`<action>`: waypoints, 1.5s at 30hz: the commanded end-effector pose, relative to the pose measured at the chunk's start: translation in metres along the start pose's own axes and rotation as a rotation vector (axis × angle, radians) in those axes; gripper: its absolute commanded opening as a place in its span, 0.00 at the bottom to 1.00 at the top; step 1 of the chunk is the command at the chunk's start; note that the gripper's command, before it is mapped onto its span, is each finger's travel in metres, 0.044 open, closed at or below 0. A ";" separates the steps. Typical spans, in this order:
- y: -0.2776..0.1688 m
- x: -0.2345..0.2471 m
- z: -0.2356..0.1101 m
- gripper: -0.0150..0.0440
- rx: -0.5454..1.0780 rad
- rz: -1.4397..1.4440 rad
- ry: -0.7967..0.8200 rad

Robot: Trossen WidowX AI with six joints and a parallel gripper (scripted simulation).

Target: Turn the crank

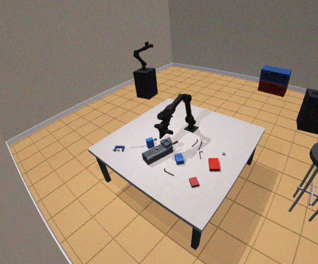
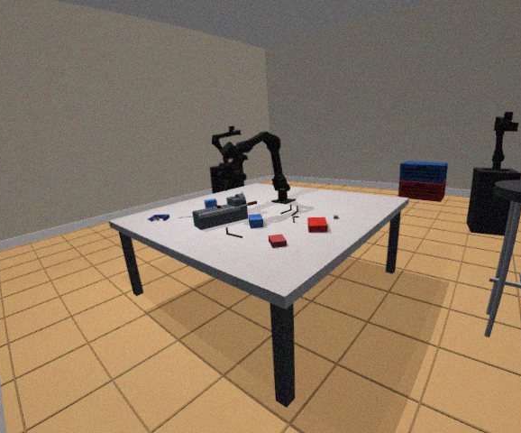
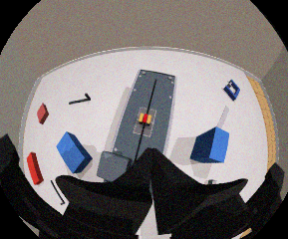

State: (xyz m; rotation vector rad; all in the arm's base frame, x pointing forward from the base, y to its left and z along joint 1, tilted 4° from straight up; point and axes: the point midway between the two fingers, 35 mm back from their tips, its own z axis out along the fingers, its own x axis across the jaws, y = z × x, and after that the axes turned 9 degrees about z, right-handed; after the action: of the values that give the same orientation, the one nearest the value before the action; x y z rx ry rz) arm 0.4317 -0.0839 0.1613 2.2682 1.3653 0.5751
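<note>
The grey machine point(image 1: 159, 155) point(image 2: 220, 217) point(image 3: 158, 95) is a long box with a dark slot along its top and a raised housing point(image 3: 114, 166) at the end near the arm. The red pointer point(image 3: 144, 119) sits between the two brass marks and looks about level with them; any small offset is too fine to tell. The crank's brown handle point(image 1: 175, 142) point(image 2: 252, 203) sticks out beside the housing; in the wrist view the gripper hides it. My gripper point(image 1: 161, 137) point(image 3: 150, 152) is shut and empty, above the housing end, apart from the handle.
A blue block point(image 1: 149, 142) point(image 3: 210, 145) stands beside the machine, and another blue block point(image 1: 179, 158) point(image 3: 74, 152) lies on the other side. Two red blocks, several black hex keys and a blue clamp-like frame point(image 1: 119, 148) point(image 3: 231, 90) lie farther out on the table.
</note>
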 end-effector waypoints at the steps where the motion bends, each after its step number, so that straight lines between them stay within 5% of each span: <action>1: 0.000 0.000 0.000 0.25 0.000 0.000 0.000; 7: 0.000 0.000 0.000 0.25 0.000 0.000 0.000; 24: 0.000 0.000 0.000 1.00 0.000 0.000 0.000; 41: 0.000 0.000 0.000 0.29 0.000 0.000 0.000; 45: 0.000 0.000 0.000 0.25 0.000 0.000 0.000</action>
State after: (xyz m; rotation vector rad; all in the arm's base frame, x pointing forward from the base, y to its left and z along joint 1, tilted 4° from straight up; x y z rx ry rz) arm 0.4317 -0.0838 0.1613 2.2684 1.3654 0.5755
